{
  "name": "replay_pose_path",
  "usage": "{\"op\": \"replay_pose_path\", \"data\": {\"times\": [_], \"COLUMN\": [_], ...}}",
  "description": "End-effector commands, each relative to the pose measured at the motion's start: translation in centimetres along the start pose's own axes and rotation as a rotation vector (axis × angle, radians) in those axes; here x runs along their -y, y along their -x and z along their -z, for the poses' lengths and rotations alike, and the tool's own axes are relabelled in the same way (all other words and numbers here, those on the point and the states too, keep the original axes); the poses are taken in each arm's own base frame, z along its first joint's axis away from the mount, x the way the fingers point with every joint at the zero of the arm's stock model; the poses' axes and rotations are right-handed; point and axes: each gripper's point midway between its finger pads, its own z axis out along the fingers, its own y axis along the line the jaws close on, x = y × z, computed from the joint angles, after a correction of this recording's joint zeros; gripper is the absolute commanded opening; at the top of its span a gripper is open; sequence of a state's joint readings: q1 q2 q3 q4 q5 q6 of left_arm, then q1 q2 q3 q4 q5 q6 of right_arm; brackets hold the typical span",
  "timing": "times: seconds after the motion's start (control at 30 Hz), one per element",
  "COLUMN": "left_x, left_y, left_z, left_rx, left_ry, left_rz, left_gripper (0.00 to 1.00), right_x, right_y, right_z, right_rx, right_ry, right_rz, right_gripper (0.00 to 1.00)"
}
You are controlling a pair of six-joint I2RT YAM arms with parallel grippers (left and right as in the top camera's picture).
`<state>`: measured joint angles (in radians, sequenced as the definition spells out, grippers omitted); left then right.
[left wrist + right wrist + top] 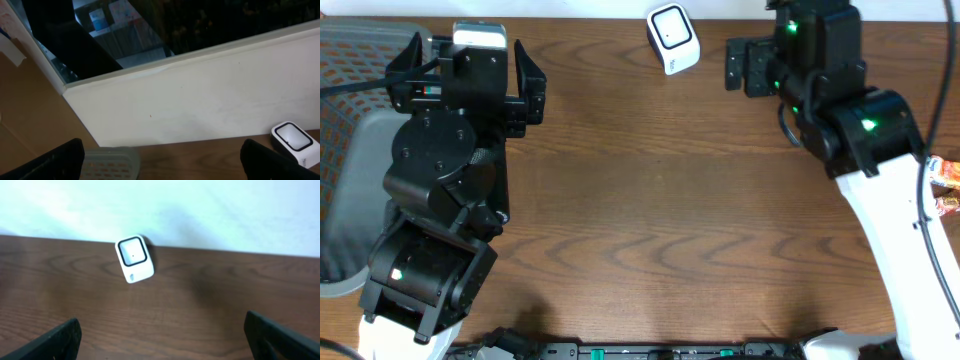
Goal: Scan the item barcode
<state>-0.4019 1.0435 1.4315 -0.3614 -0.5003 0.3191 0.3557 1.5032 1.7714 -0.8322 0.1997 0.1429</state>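
The white barcode scanner (673, 38) with a black-rimmed window lies at the back of the wooden table (660, 200), near the wall. It also shows in the left wrist view as the scanner (295, 142) at far right, and in the right wrist view as the scanner (134, 257), ahead and a little left. An orange-and-red packet, probably the item (946, 186), peeks in at the table's right edge behind the right arm. My left gripper (470, 62) (162, 167) stands open and empty at the back left. My right gripper (758, 62) (165, 342) is open and empty, to the right of the scanner.
A grey mesh basket (350, 150) (110, 162) sits at the table's left edge beside the left arm. A white wall (200, 210) runs along the back. Bare wood lies between the two arms.
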Motion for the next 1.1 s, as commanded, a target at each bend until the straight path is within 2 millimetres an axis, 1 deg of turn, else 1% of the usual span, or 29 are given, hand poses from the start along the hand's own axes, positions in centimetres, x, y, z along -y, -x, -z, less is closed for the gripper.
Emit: {"op": "replay_pose_path", "data": {"times": [0.0,0.17,0.27,0.33,0.53,0.63,0.73,0.83,0.9,0.97,1.07], "left_x": [-0.7,-0.7,-0.7,-0.7,-0.7,-0.7,-0.7,-0.7,-0.7,-0.7,-0.7], "left_y": [0.7,0.7,0.7,0.7,0.7,0.7,0.7,0.7,0.7,0.7,0.7], "left_z": [0.4,0.4,0.4,0.4,0.4,0.4,0.4,0.4,0.4,0.4,0.4], "left_rx": [0.017,0.017,0.017,0.017,0.017,0.017,0.017,0.017,0.017,0.017,0.017], "left_ry": [0.015,0.015,0.015,0.015,0.015,0.015,0.015,0.015,0.015,0.015,0.015], "left_rz": [0.004,0.004,0.004,0.004,0.004,0.004,0.004,0.004,0.003,0.004,0.004], "left_gripper": [1.00,1.00,1.00,1.00,1.00,1.00,1.00,1.00,1.00,1.00,1.00], "right_x": [0.7,1.2,1.7,2.1,3.3,4.3,5.5,6.6,7.0,7.4,8.0], "right_y": [1.3,1.5,0.4,-1.2,-5.8,-8.5,-10.7,-12.5,-13.8,-14.6,-15.4], "right_z": [2.7,5.1,6.2,7.1,8.4,9.4,10.4,11.1,11.6,11.9,12.1], "right_rx": [0.060,0.097,0.109,0.140,0.235,0.292,0.366,0.450,0.515,0.560,0.618], "right_ry": [-0.009,-0.008,-0.012,-0.009,-0.010,-0.015,-0.029,-0.037,-0.030,-0.036,-0.052], "right_rz": [0.041,0.096,0.097,0.090,0.065,0.047,0.004,-0.056,-0.065,-0.073,-0.083], "right_gripper": [0.99,0.99,0.99,0.99,0.99,0.99,0.99,0.99,0.99,0.99,0.99]}}
